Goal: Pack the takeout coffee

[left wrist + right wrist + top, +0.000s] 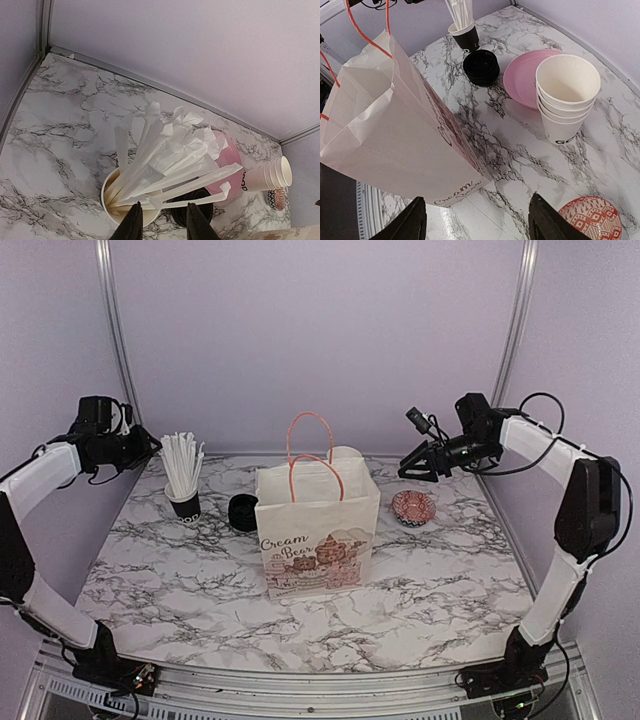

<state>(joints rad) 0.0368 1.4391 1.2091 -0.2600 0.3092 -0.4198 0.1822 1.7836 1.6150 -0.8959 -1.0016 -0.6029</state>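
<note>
No white cup with a black dome lid shows in any view. A white paper bag (318, 530) with orange handles and "Cream Bear" print stands upright at the table's middle; its inside is hidden. It also shows in the right wrist view (390, 130). My left gripper (150, 447) is open and empty, raised at the far left over the cup of straws; in the left wrist view (161, 225) its fingers hang just above that cup. My right gripper (408, 468) is part open and empty, raised at the far right, with the bag's lower corner showing under it in the right wrist view (477, 220).
A black cup of white wrapped straws (182, 480) (120, 200) stands left of the bag, next to a stack of black lids (243, 511) (481, 66). Behind the bag are a pink plate (522, 75) and stacked lidless white cups (565, 100). A red patterned bowl (413, 507) sits to the right.
</note>
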